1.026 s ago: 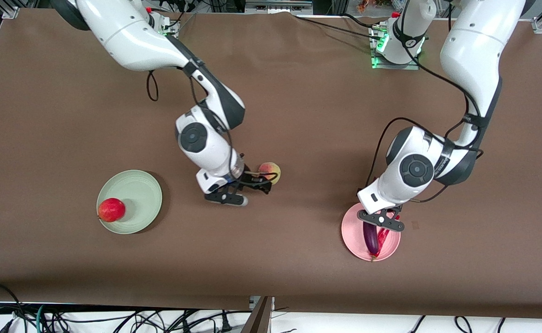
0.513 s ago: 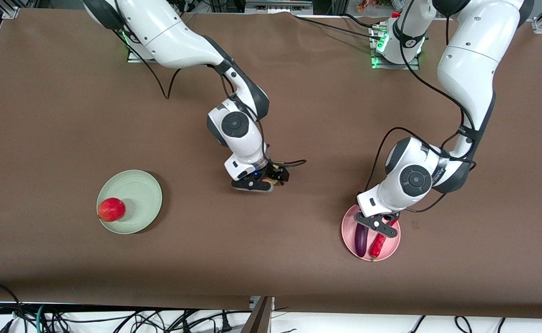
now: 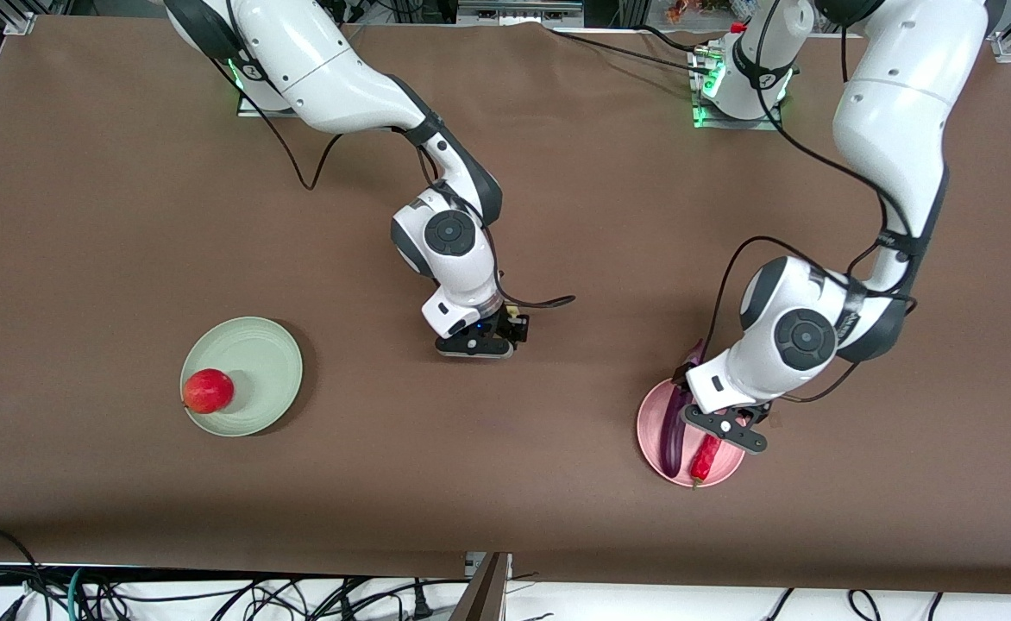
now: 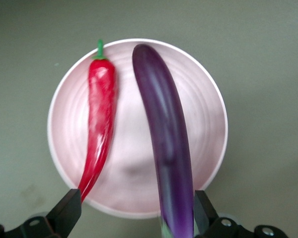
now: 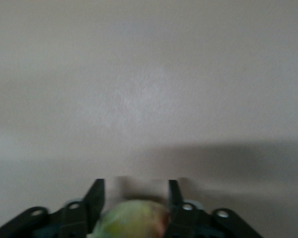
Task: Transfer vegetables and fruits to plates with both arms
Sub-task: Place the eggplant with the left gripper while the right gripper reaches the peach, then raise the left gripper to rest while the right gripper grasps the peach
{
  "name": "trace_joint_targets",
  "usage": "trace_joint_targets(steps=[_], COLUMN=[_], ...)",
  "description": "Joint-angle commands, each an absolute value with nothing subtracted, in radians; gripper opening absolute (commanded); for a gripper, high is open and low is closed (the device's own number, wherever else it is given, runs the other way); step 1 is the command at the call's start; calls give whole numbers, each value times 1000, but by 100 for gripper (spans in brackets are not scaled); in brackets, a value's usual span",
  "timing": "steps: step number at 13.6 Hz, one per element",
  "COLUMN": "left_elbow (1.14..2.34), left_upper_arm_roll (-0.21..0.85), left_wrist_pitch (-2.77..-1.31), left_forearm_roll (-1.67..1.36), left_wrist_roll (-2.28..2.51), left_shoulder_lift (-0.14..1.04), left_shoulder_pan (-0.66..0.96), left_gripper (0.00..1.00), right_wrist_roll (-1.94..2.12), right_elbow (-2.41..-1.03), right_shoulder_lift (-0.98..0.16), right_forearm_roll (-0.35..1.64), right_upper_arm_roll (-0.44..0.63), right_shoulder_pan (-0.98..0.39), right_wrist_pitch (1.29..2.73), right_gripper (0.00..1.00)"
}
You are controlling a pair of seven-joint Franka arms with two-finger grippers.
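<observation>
The pink plate holds the purple eggplant and the red chili side by side; both also show in the left wrist view, the eggplant with its stem end past the rim, beside the chili. My left gripper hangs open and empty just above them. My right gripper is low at the table's middle, closing on the yellow-pink peach, which the hand hides in the front view. The red fruit sits on the mint green plate.
Brown cloth covers the table. The arm bases stand along the edge farthest from the front camera. A black cable trails from the right wrist.
My right gripper moved down over the peach and began closing around it. My left gripper let go of the eggplant, which now lies beside the chili, and shifted slightly toward the left arm's end.
</observation>
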State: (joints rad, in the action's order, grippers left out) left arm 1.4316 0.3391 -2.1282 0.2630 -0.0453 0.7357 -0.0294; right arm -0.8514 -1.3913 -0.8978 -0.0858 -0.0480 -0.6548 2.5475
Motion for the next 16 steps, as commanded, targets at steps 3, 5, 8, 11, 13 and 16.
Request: trace_joint_targets(steps=[3, 5, 8, 11, 13, 16], left_elbow=[1451, 1453, 1454, 1459, 1473, 1592], left_upper_arm_roll=[345, 347, 350, 347, 283, 80], left_wrist_pitch=[-1791, -1698, -1611, -1496, -1499, -1569], left_forearm_roll=[176, 175, 173, 166, 134, 38], left_wrist_roll=[-54, -52, -64, -55, -55, -58], left_shoulder_lift=[508, 415, 281, 168, 135, 31], left_shoulder_pan=[-69, -101, -162, -164, -141, -14], left_gripper=[100, 100, 100, 100, 100, 100], right_wrist_roll=[-759, -764, -775, -788, -790, -792], right_elbow=[-1339, -1315, -1315, -1315, -1315, -1315], right_shoulder_lift=[-864, -870, -870, -864, -861, -862], right_forearm_roll=[-94, -86, -63, -34, -18, -18], right_upper_arm_roll=[-52, -55, -58, -60, -60, -60], right_shoulder_pan=[-597, -601, -606, -611, -621, -649], right_wrist_pitch=[2430, 2413, 2411, 2407, 2405, 2370], right_gripper=[16, 17, 100, 100, 100, 100])
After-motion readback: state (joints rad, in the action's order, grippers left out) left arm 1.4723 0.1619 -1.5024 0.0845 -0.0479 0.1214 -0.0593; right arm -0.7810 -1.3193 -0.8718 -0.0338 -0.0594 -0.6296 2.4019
